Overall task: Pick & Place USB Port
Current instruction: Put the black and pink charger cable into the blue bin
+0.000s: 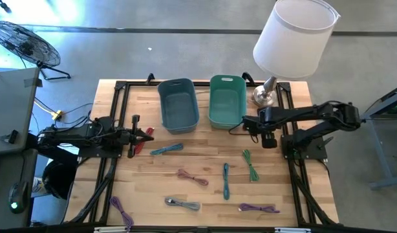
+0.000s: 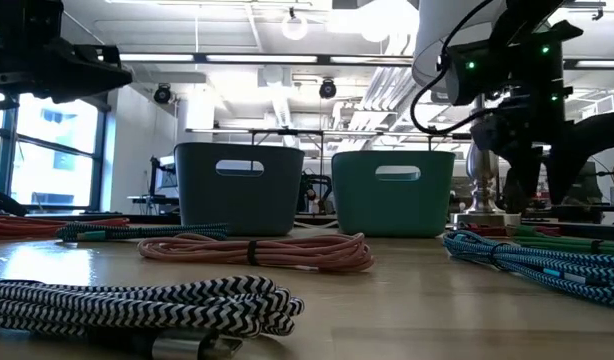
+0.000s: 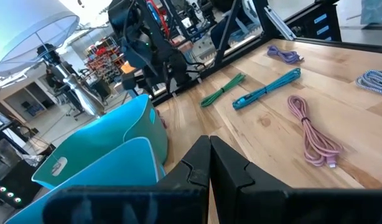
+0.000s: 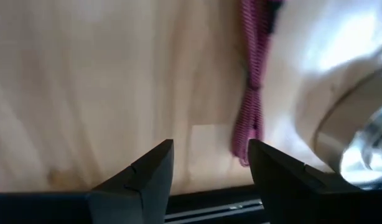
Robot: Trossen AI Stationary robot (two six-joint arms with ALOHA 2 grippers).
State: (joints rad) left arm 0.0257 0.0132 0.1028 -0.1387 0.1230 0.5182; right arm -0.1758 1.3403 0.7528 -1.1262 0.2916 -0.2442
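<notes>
Left hand (image 1: 147, 134) clenched empty near the table's left edge; right hand (image 1: 245, 122) released beside the green bin (image 1: 227, 101).

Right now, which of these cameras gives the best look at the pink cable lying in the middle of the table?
The left wrist view: the pink cable lies close and whole on the table, its plug visible. The high view shows it tiny among other cables. The low view sees it edge-on as a flat coil. In the right wrist view I cannot find it.

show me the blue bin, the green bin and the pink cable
blue bin (image 1: 178, 105), high view, on its inside floor.
green bin (image 1: 227, 102), high view, on its inside floor.
pink cable (image 1: 193, 177), high view, on the middle of the bundle.
</notes>
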